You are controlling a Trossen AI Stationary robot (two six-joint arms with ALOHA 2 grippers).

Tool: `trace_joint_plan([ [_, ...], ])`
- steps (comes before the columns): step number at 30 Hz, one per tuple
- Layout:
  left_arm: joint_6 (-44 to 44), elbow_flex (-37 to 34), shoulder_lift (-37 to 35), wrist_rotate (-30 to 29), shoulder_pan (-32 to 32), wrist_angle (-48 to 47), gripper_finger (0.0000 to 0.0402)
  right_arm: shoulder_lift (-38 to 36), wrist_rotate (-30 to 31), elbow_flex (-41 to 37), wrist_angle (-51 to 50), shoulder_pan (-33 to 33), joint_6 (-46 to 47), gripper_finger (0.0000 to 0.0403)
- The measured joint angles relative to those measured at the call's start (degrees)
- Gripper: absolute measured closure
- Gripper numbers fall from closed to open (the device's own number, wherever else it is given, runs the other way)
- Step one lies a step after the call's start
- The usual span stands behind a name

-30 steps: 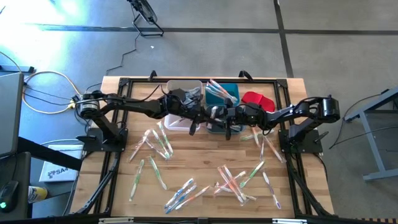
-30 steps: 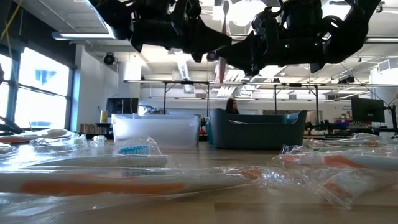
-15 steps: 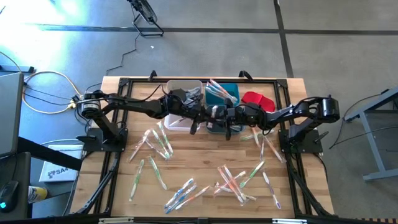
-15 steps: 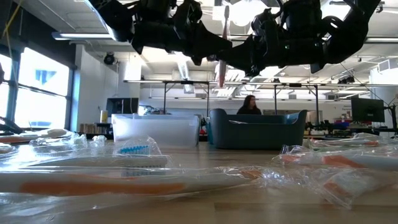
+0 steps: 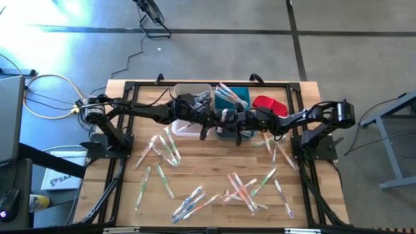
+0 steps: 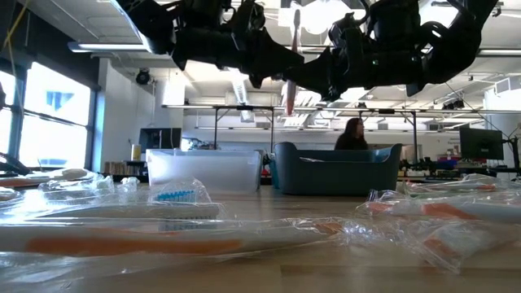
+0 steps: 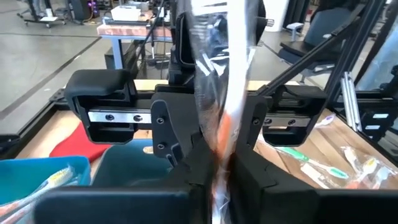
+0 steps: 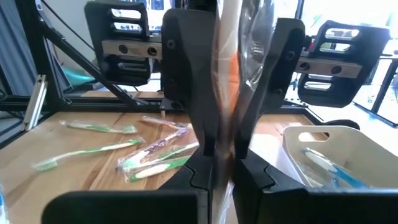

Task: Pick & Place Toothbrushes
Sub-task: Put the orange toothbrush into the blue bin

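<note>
Orange-handled wrapped toothbrush (image 6: 290, 88) pinched from both sides mid-frame, left gripper (image 5: 207, 121) and right gripper (image 5: 229, 121) both clamped on it, above the teal bin (image 5: 246, 96).

Grey concrete floor (image 5: 214, 58) with dark seams around the table. Tall windows (image 6: 41, 114) at left; ceiling lights overhead. Desks and monitors (image 6: 480, 145) behind; a person (image 6: 352, 134) walking mid-frame.

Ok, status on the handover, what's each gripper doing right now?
Left gripper and right gripper meet above the bins, both on one wrapped orange toothbrush. Right shut on it. Grippers partly blocking the teal bin.
</note>
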Motion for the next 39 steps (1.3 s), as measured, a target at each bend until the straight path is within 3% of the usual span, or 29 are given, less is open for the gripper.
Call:
trace_joint_plan([
  [6,-0.04,0.00,0.00,-0.20,0.00,-0.23,0.0272,0.00,-0.11,0.02,-0.31,0.03,-0.02,0.0380],
  [11,0.10,0.00,0.00,-0.14,0.00,-0.23,0.0238,0.00,-0.09,0.02,-0.72,0.03,-0.02,0.0380],
  [22,2.62,0.00,-0.04,0.43,0.02,-3.16,0.0231,-0.04,2.62,0.04,-2.60,0.05,-0.02,0.0380],
  [28,4.98,-1.54,-1.75,5.52,2.49,-3.67,0.0231,-0.28,5.61,0.04,-3.77,0.06,0.00,0.0380],
  [31,4.94,-5.71,-4.19,6.95,4.58,-3.80,0.0231,-1.29,6.52,0.06,-4.78,0.01,1.39,0.0380],
  [39,1.17,-21.82,-15.14,7.42,8.18,11.47,0.0231,-4.86,13.17,1.81,-12.82,-0.03,1.54,0.0380],
])
